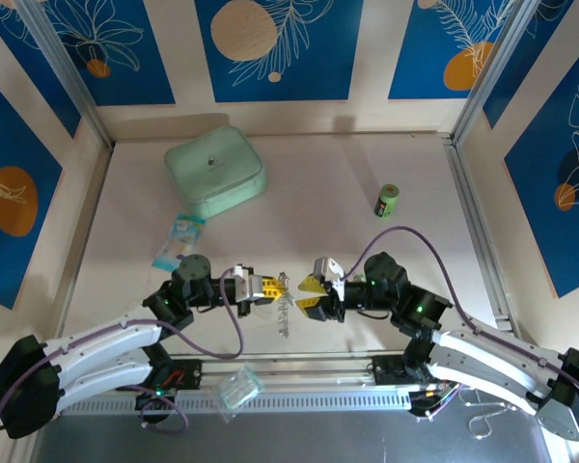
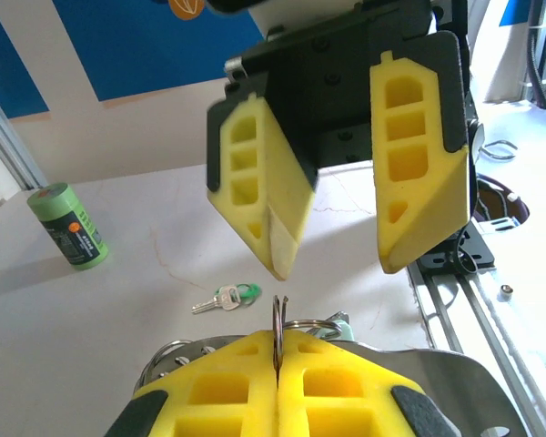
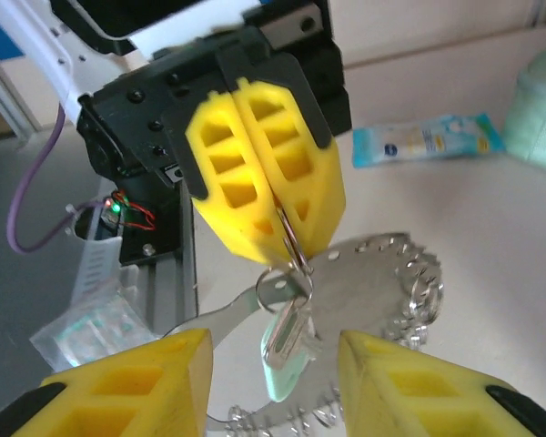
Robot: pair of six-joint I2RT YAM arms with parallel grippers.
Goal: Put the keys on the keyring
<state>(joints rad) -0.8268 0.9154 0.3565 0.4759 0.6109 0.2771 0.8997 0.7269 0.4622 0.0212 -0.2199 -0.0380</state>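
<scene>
Left gripper (image 3: 283,242) is pressed together, pinching the metal ring of the keyring (image 2: 279,317), and a flat metal plate edged with small rings hangs beneath it. Right gripper (image 2: 335,260) faces it nose to nose, jaws spread wide, nothing between them. A green-headed key (image 2: 226,298) lies flat on the worktop (image 2: 164,282) just beyond the left gripper's tips, and the green can (image 2: 68,226) stands well off.

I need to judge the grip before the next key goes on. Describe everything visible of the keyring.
The keyring is silvery metal: a thin wire ring on top, a broad flat plate edged with small rings below, and what looks like a pale key hanging from the ring. The left gripper, shut, pinches the ring edge-on between its yellow fingers, holding it up. The open right gripper flanks it without touching.
</scene>
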